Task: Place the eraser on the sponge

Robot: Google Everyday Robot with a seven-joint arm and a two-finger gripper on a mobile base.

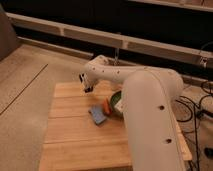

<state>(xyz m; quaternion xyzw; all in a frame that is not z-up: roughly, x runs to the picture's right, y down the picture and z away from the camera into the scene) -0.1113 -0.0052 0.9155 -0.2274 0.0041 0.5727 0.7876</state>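
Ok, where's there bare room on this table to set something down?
Bare wood: left of the sponge, and in front of it to the table's near edge. Crowded: sponge, orange thing and green bowl bunch beside the arm; the gripper hangs at the back edge.

Warm, subdued light falls from above. The wooden surface and the white arm are the brightest areas, and the far wall lies in darkness. The end effector, over the surface's far left part, appears dark against the wood.
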